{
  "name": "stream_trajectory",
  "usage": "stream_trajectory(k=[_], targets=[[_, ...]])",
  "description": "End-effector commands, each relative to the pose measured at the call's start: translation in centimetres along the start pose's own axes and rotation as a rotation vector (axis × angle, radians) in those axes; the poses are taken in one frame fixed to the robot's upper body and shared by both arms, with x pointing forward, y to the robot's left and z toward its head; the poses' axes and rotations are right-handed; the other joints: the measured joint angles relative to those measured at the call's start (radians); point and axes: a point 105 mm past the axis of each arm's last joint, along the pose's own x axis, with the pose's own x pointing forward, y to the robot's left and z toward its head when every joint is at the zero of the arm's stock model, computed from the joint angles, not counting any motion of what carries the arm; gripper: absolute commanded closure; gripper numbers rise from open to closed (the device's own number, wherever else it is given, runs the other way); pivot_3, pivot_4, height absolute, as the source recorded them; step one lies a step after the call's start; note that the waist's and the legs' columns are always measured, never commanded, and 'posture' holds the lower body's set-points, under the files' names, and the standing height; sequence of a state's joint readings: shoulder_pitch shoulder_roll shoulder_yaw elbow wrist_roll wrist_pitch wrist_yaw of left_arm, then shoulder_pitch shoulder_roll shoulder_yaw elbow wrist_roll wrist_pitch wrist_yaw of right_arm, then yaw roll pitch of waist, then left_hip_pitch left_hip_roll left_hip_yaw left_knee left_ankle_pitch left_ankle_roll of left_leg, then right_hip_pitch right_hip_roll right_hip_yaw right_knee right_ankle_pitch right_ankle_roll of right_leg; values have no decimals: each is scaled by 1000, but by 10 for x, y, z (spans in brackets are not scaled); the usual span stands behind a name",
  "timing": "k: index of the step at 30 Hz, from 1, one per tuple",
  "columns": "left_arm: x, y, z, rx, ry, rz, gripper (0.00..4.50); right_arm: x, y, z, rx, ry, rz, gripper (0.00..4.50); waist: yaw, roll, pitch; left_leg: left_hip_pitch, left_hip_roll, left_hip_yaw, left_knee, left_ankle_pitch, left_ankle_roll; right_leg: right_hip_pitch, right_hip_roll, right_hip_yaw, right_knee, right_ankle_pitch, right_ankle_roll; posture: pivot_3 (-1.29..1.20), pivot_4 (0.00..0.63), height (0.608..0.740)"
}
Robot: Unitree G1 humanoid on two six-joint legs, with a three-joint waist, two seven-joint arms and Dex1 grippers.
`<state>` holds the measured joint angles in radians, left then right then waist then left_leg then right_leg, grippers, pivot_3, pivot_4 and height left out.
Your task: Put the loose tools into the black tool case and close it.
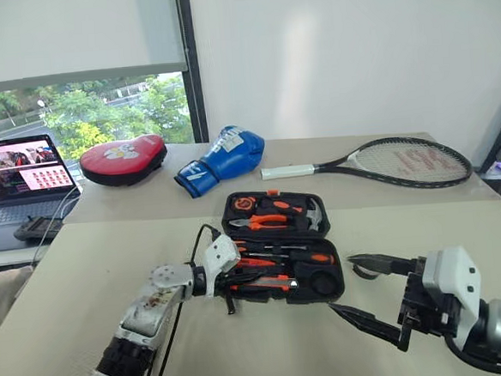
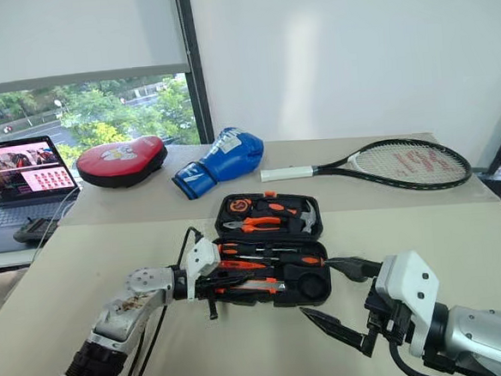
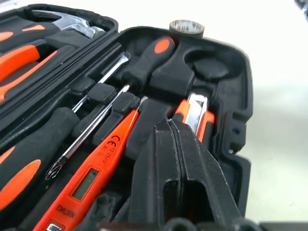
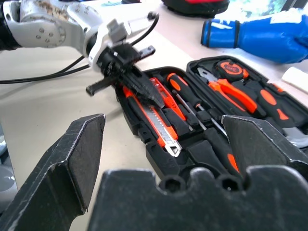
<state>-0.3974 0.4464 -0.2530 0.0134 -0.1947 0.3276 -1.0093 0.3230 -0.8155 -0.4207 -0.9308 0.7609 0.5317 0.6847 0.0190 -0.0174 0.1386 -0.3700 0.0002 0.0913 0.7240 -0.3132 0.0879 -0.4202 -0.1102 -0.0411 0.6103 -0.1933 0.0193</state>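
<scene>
On the beige table [image 1: 85,277], near its middle, we see the black tool case [image 1: 280,246] lying open, with the lid half at 12 o'clock and the tray half toward us. In the tray lie two orange-and-black screwdrivers [image 4: 185,98], the small orange tester screwdriver [image 3: 103,168] and the utility knife [image 4: 161,127], each in a recess. In the left wrist view the small grey tape roll [image 3: 186,26] shows just behind the far rim of the case; we cannot tell if it touches the case. The lid half keeps the pliers [image 1: 270,222], the hammer [image 1: 314,214] and the tape measure [image 1: 243,205].

The left gripper [image 1: 231,286] hangs over the 9 o'clock end of the tray, its fingers clenched together with nothing between them, just above the knife and the tester. The right gripper [image 1: 361,294] waits at 4 o'clock from the case, close to its corner but apart from it; its fingers [image 1: 367,322] are spread wide and released, grasping nothing.

Around the case, at 12 o'clock a tennis racket [image 1: 399,162] lies on the further table. At 11 o'clock we see a blue boxing glove [image 1: 223,158] and beside it a red-and-black punch pad [image 1: 124,158]. At 10 o'clock stands an open laptop [image 1: 17,174]. A black cable [image 1: 170,331] runs along the left arm, on the near side of the case.
</scene>
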Motion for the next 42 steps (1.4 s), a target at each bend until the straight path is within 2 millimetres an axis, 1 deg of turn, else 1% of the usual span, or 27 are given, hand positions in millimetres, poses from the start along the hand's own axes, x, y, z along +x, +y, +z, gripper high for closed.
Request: stream_trajectory(k=[1,2,6,8,9,10,11,12,13,14,15,16,18,20,22,24,25,27,28,31,33,35,38,40,42], targets=[[1,-5,-46,-90,149,-5,4456,-1,-5,3,-29,8,-17,0,0,2,-3,2,0,0,-1,0,0,0,-1,0,0,-2,3,0,150,740],[1,-4,-47,-95,153,2,4456,-1,-8,1,-27,21,-31,0,0,2,-4,2,0,0,-2,0,0,0,-1,0,0,-4,7,0,150,740],[-1,-3,-54,-100,168,9,4456,1,-14,-4,-10,47,-62,0,4,6,-10,3,0,0,-3,1,-2,0,-2,0,1,-4,7,0,150,740],[-2,-3,-43,-121,91,11,4456,2,-17,-6,-9,59,-73,0,5,7,-12,3,0,0,-4,1,-2,0,-2,0,0,-2,3,0,150,740],[-2,-1,-35,-136,43,21,4456,3,-18,-7,-9,62,-76,0,6,8,-13,3,0,0,-4,1,-2,0,-2,0,0,0,0,0,150,740],[-2,4,-22,-165,-31,44,4456,3,-21,-7,-9,62,-88,0,5,9,-13,2,0,0,-4,1,-2,0,-2,0,0,0,0,0,150,740],[-4,9,-6,-186,-109,63,4456,3,-25,-7,-11,63,-110,0,5,9,-14,2,0,1,-4,1,-2,0,-2,1,0,-1,0,0,150,740],[-9,15,15,-220,-196,83,4456,3,-27,-6,-14,65,-117,0,5,10,-13,1,0,1,-5,1,-1,0,-2,1,1,-1,0,0,150,740],[-15,20,32,-242,-266,99,4456,3,-29,-6,-19,67,-125,0,5,8,-12,0,0,1,-5,1,-2,-2,-2,1,1,0,0,0,150,740],[-21,22,46,-254,-312,105,4456,4,-31,-5,-29,65,-134,0,4,3,-8,-1,1,0,-5,2,-3,-3,-2,1,1,0,0,0,150,740],[-27,23,58,-251,-337,108,4456,4,-33,-4,-26,57,-144,0,3,0,-5,-3,1,-1,-5,3,-3,-4,-1,0,1,0,0,0,150,740],[-30,24,64,-245,-344,115,4456,5,-34,-3,-25,51,-146,0,3,-3,-3,-5,2,-2,-5,3,-4,-5,0,0,1,1,1,0,150,740],[-40,29,73,-250,-350,143,4456,8,-34,-3,-28,49,-139,0,2,-5,-2,-8,3,-3,-6,4,-5,-7,4,-1,1,3,4,0,150,740],[-53,39,85,-269,-397,190,3960,11,-35,-4,-18,43,-130,0,2,-4,-2,-9,1,-3,-8,4,-5,-8,5,-1,0,2,4,0,150,740],[-62,47,92,-293,-419,230,3389,14,-36,-4,-18,40,-124,0,1,-5,-2,-9,-1,-3,-9,4,-6,-8,4,-2,0,2,5,0,150,740],[-65,47,94,-278,-404,240,2591,15,-37,-4,-13,42,-123,0,2,-5,-1,-10,-2,-3,-9,7,-10,-8,3,-2,-2,2,6,0,150,740],[-70,47,95,-273,-397,243,2201,15,-41,-6,-17,54,-138,0,2,-5,-1,-11,-2,-3,-9,6,-10,-8,3,-3,-3,2,6,0,150,740],[-76,34,96,-234,-348,181,1514,14,-47,-15,6,120,-156,0,1,-6,0,-11,-3,-2,-9,6,-10,-8,3,-3,-3,1,6,0,150,740],[-78,26,96,-217,-324,137,1093,13,-49,-21,30,155,-159,0,-2,-7,1,-12,-3,-2,-9,6,-10,-8,3,-3,-3,1,6,0,150,740],[-87,-4,96,-183,-254,-20,45,7,-57,-41,113,292,-159,0,-6,-7,2,-13,-3,-2,-9,6,-10,-10,3,-3,-3,0,6,0,150,740],[-95,-22,94,-135,-190,-105,45,1,-62,-57,168,410,-132,0,-5,-6,2,-13,-3,-1,-9,6,-10,-11,2,-3,-3,-1,3,0,150,740],[-103,-36,89,-76,-123,-169,45,-3,-73,-70,165,529,-149,0,-6,-5,3,-14,-2,-1,-9,7,-11,-12,2,-3,-3,-3,0,0,150,740],[-107,-47,85,-30,-83,-205,45,2,-85,-76,128,597,-154,0,-8,-4,4,-14,-2,1,-10,7,-12,-14,2,-2,-2,-5,-5,0,150,740],[-108,-52,87,-20,-87,-214,45,7,-90,-82,178,620,-139,0,-6,-4,5,-15,-2,1,-10,8,-13,-15,3,-2,-1,-5,-5,0,150,740],[-108,-56,89,-28,-99,-213,45,9,-93,-90,186,659,-125,0,-3,-4,5,-15,-2,0,-10,8,-13,-15,4,-2,0,-5,-5,0,150,740]])
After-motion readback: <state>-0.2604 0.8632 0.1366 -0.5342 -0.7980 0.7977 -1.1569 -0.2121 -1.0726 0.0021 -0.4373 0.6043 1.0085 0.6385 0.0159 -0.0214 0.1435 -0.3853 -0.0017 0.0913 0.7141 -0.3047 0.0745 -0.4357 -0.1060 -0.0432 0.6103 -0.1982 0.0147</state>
